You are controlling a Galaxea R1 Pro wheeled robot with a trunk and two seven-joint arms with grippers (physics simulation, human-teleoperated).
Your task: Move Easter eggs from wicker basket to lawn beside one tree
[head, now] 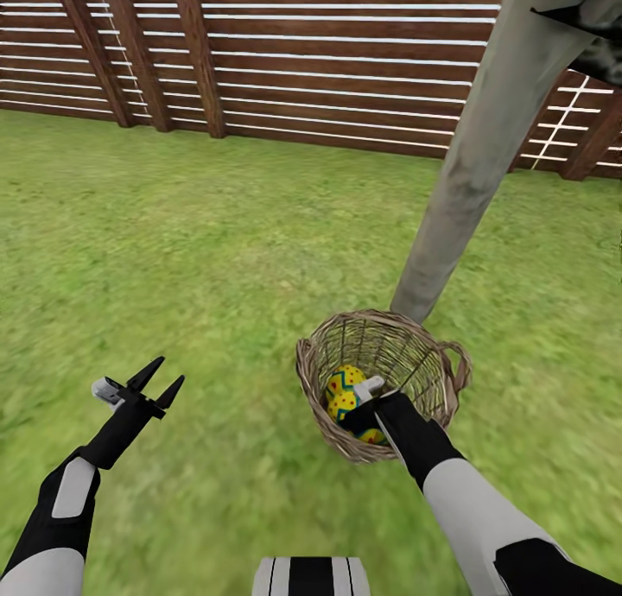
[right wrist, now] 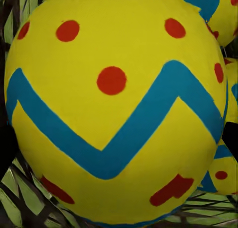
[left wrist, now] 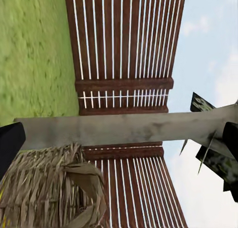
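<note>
The Easter eggs [head: 344, 391] lie inside the wicker basket [head: 321, 347], yellow with blue zigzag bands and red marks. In the right wrist view one egg [right wrist: 114, 106] sits very close to the camera, with parts of other eggs [right wrist: 220, 10] at the edges and the twig weave beneath them. How many eggs are in the basket cannot be counted for sure.

The right tool [head: 367, 399] reaches down into the basket, just at the eggs; its fingertips are hidden behind the arm and the rim, so whether it is spread or pinching an egg cannot be told.

The basket stands upright on the lawn [head: 216, 250], touching or just beside the foot of the tree [head: 466, 164], whose pale grey trunk leans away from it. One loop handle [head: 459, 364] sticks out on the basket's side away from the left arm.

The left tool [head: 159, 381] hangs over the grass well apart from the basket, its two dark fingers spread and holding nothing.

Beyond the tree runs the brown slatted fence [head: 328, 69].
</note>
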